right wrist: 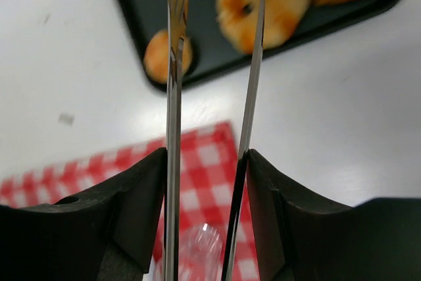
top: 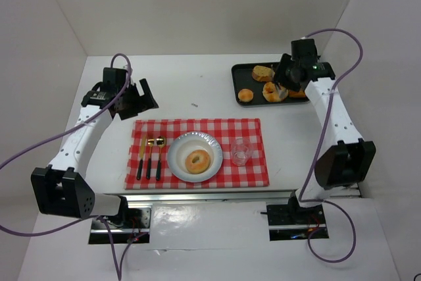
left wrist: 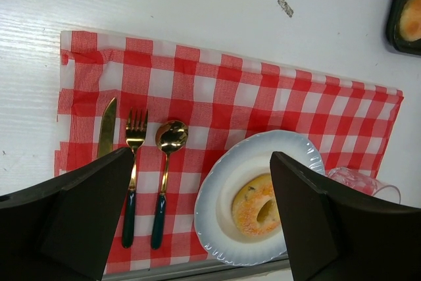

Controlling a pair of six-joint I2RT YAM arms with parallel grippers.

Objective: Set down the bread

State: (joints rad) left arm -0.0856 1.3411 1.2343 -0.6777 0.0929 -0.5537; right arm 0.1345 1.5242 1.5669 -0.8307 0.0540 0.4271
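Your right pincer (top: 287, 77) is at 1 o'clock on the table (top: 184, 77), over the black tray (top: 242, 76), grasping a pair of metal tongs (right wrist: 173, 162). Its fingers (right wrist: 131, 208) clamp the two blades from outside. The blades stand apart, not closed. In the right wrist view the blades run up across the tray, and a bagel (right wrist: 263, 1) sits between them near the tips. Can't tell whether the tips touch it.

Also in the tray:
- small round roll (top: 245, 95) at the 7 o'clock corner
- toasted slice (top: 263, 72) at 12 o'clock
- golden pastry piece (top: 297, 93) at 3 o'clock, right by the bagel; can't tell if they touch

Your left pincer (top: 137, 100) is released, jaws spread wide, nothing between them. It hangs at 10 o'clock on the table, just off the far-left corner of the red checked cloth (top: 243, 133).

The cloth lies at 6 o'clock, near the table's edge. A white plate (top: 176, 153) sits in the middle of it with a second bagel (top: 197, 161) lying flat, roughly centred. At 9 o'clock of the plate, knife (left wrist: 107, 126), fork (left wrist: 135, 139) and spoon (left wrist: 169, 137) lie side by side: gold heads, dark handles, handles toward you. At 3 o'clock of the plate stands a clear glass (top: 240, 151), upright, just beside the rim.
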